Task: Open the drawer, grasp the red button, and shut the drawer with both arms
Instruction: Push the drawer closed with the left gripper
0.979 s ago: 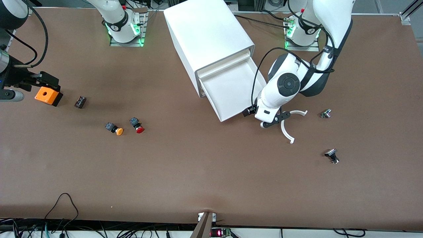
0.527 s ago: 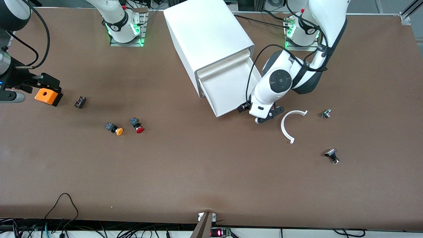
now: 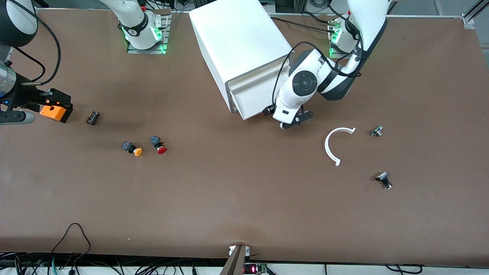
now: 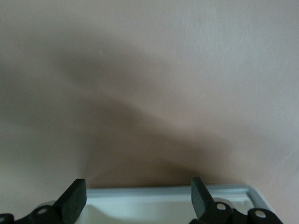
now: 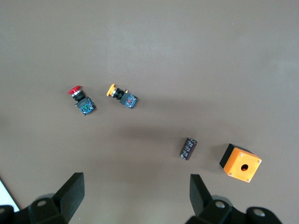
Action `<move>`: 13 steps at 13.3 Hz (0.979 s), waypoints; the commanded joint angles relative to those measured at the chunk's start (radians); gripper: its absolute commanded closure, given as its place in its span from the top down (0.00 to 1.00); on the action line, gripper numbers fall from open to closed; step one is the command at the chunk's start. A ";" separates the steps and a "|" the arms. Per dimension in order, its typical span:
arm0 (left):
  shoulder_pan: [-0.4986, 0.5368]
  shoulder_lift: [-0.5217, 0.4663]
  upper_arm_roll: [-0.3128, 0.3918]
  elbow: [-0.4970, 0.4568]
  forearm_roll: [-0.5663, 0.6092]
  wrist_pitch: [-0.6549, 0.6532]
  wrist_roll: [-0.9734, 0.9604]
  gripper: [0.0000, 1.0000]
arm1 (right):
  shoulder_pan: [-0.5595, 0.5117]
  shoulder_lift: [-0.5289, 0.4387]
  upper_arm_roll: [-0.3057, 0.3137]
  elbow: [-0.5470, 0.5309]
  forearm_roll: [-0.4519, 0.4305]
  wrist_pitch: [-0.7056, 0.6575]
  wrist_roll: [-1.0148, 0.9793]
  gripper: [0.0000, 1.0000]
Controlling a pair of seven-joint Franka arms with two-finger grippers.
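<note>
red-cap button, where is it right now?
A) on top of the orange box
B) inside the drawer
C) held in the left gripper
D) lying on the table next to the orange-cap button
D: the red button lies on the bare table beside the orange-capped button; neither the left gripper at the drawer nor the right gripper over the orange box holds it.
</note>
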 commanded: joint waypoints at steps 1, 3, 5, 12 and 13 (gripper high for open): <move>0.007 -0.068 -0.044 -0.070 -0.089 -0.011 -0.003 0.99 | -0.013 -0.007 0.005 -0.010 0.020 0.020 -0.020 1.00; 0.006 -0.068 -0.070 -0.082 -0.132 -0.021 0.005 0.99 | -0.011 -0.008 0.007 -0.009 0.019 0.028 -0.032 1.00; 0.007 -0.067 -0.087 -0.106 -0.135 -0.022 0.009 0.99 | -0.013 -0.016 0.002 -0.007 0.020 0.028 -0.033 1.00; 0.012 -0.065 -0.100 -0.131 -0.135 -0.048 0.017 0.99 | -0.013 -0.017 -0.012 0.036 0.032 0.023 -0.033 1.00; 0.018 -0.065 -0.098 -0.128 -0.135 -0.048 0.035 0.99 | -0.013 -0.014 -0.012 0.036 0.031 0.026 -0.033 1.00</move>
